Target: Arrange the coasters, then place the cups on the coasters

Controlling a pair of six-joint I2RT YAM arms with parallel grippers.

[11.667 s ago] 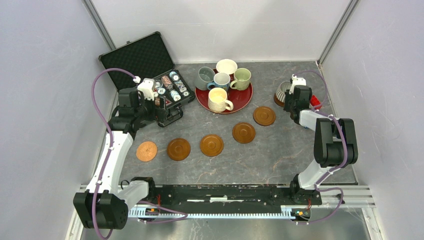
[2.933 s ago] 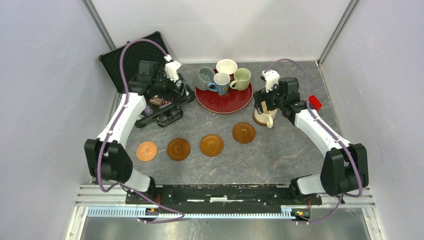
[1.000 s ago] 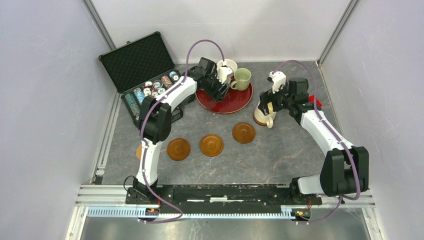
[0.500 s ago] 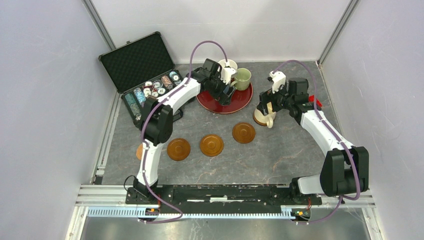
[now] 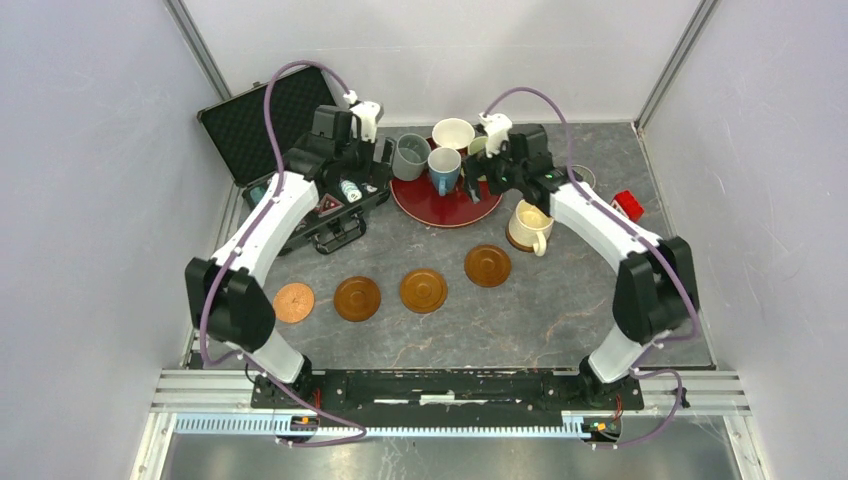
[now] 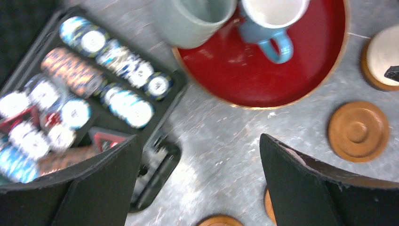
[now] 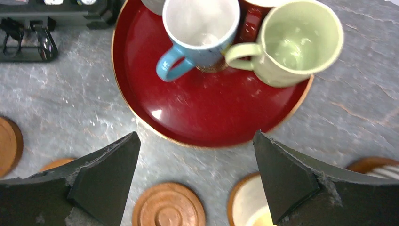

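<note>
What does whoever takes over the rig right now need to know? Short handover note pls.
Left gripper: open, empty, over the table beside the poker-chip case.
Right gripper: open, empty, above the near rim of the red tray.
Done: cream mug sits on a coaster. The ribbed mug appears to sit on another, mostly out of view.
Four bare coasters lie in a row in front of the tray.
Left: grey mug, white-inside mug, blue mug and green mug are at the tray; each needs a coaster.

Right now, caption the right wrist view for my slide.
Open right gripper hovers above a red tray holding a blue mug and a green mug.
</note>
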